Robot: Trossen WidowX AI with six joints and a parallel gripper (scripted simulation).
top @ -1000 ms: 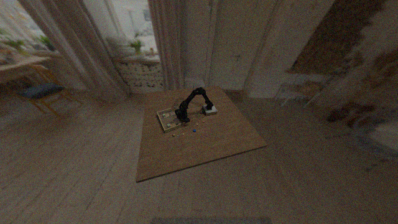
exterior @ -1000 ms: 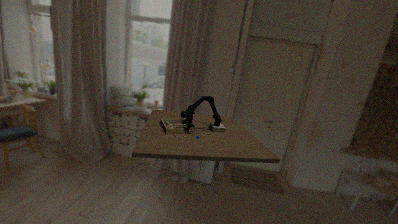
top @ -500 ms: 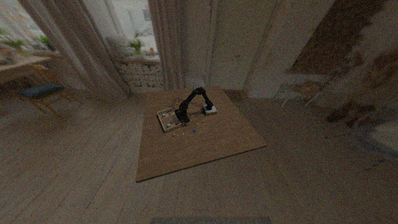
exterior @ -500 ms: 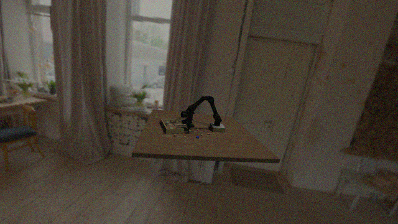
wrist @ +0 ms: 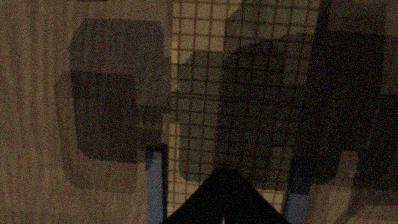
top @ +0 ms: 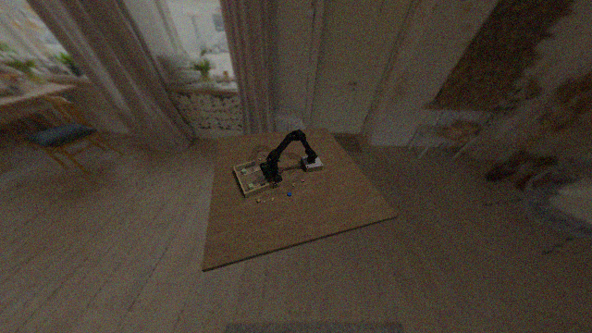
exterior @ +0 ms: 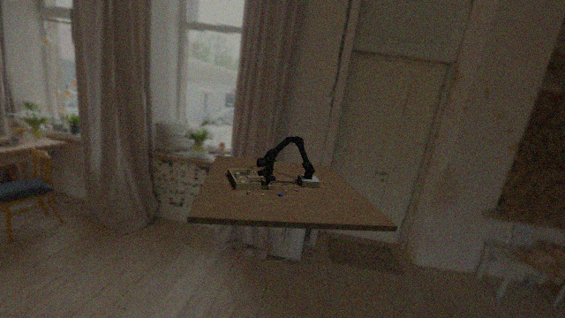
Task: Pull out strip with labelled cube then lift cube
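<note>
Currently your black pincer (wrist: 223, 212) is wide open, gripping nothing, pressed low over the pale grid-patterned strip (wrist: 200, 30) directly ahead. Labelled cube: you cannot tell where. Pull-out looks underway; pick-up and lift remain.

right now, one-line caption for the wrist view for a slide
Open claw hangs low over a pale gridded strip that runs up the frame, with dark shadows falling across it.
</note>
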